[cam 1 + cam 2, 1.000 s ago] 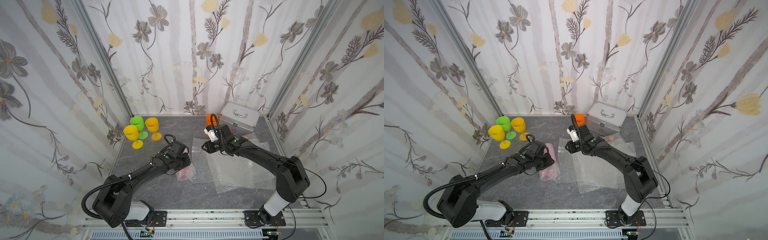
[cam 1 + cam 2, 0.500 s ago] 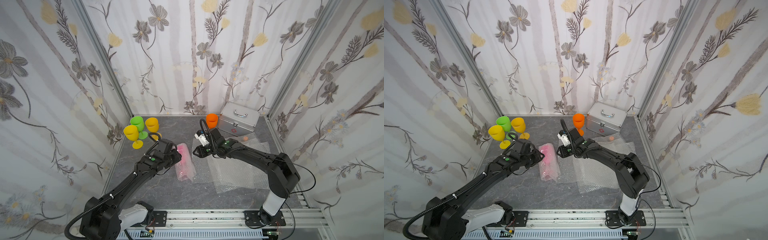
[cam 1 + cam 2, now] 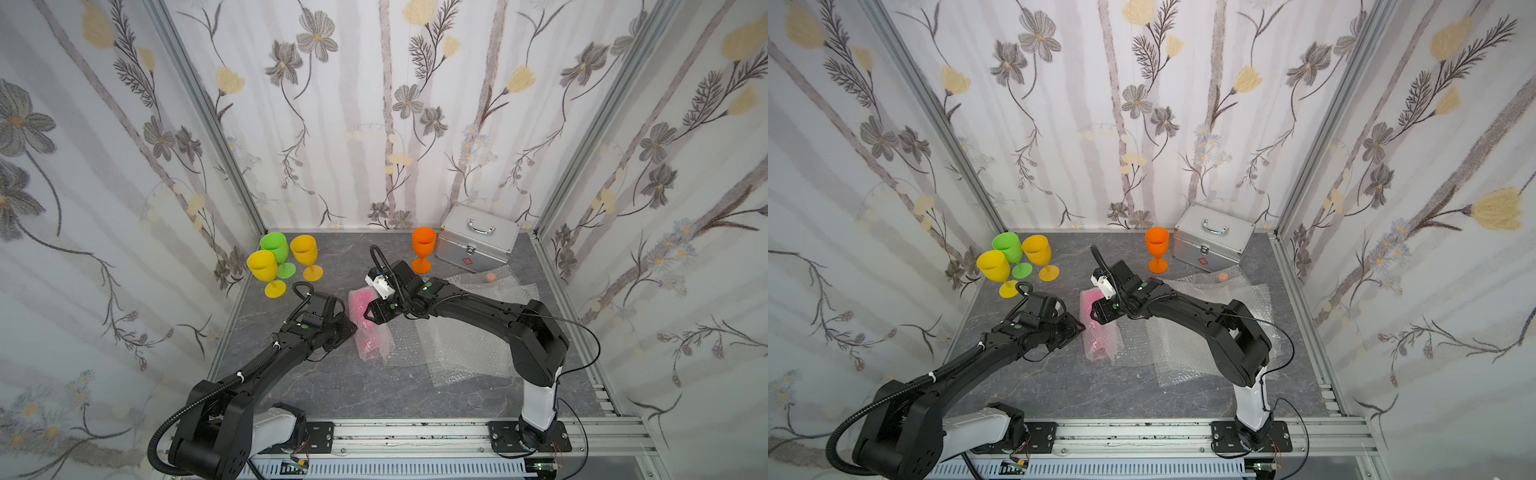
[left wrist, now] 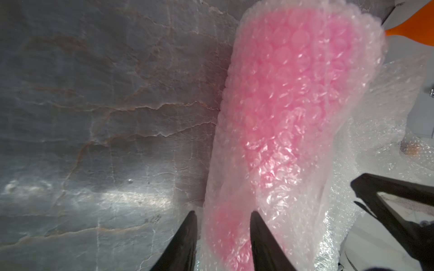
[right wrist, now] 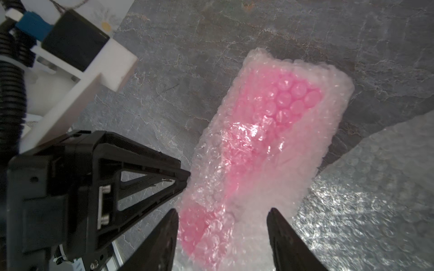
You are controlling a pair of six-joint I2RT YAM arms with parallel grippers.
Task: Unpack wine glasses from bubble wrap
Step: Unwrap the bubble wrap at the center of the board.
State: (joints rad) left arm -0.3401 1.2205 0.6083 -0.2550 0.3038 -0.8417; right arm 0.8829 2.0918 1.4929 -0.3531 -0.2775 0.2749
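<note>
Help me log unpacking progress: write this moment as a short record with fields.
unwrapped: green plastic stemmed goblet, yellow plastic goblet and amber-yellow plastic goblet upright together near the back corner; orange plastic goblet upright beside the silver metal case
wrapped: pink goblet inside a clear bubble-wrap roll, lying on the grey marbled table
left gripper: jaws apart at the roll's long edge, wrap between them; grip unclear
right gripper: open, above the roll
loose wrap: flat clear bubble-wrap sheets beside the roll

Robot test booth — floral-papered walls [image 3: 353, 83], aluminium rail [image 3: 415, 430].
</note>
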